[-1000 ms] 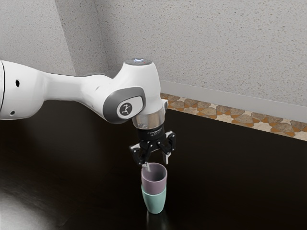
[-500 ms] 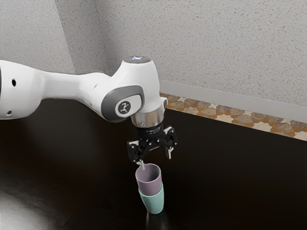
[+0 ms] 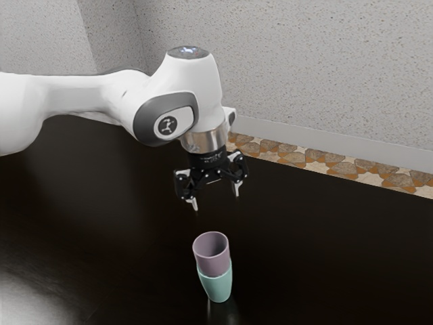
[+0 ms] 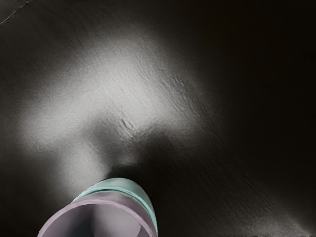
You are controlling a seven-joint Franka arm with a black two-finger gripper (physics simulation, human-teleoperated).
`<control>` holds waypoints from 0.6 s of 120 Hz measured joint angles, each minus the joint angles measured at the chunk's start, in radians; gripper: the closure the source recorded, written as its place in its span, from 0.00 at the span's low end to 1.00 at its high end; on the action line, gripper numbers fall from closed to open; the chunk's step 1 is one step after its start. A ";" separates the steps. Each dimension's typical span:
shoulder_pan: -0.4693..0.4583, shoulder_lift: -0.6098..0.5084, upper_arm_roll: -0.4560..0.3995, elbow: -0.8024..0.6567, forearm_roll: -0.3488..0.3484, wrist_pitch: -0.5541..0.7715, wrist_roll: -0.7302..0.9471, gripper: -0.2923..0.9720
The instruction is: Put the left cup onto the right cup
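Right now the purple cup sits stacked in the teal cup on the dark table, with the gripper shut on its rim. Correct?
Not quite. The exterior view shows the gripper open, hanging above the purple cup and apart from it. The cup does sit stacked in the teal cup on the dark table.

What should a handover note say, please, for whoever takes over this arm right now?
Gripper: open, holding nothing, hovering above the stack and clear of it.
Cups: the purple cup sits nested in the mouth of the teal cup, which stands upright on the dark table. The wrist view looks down on the same stack, with the purple rim above the teal one.
Done: one cup is placed onto the other and released.
Left: nothing obvious for the stacking itself. I would check that the stack is steady, then park the arm.
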 joint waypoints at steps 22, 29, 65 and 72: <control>-0.016 0.002 0.040 0.028 0.055 -0.032 0.127 0.23; -0.014 0.002 0.053 0.029 0.063 -0.038 0.174 0.23; 0.024 0.008 0.130 0.060 0.087 -0.051 0.439 0.23; 0.039 0.010 0.144 0.068 0.090 -0.052 0.494 0.23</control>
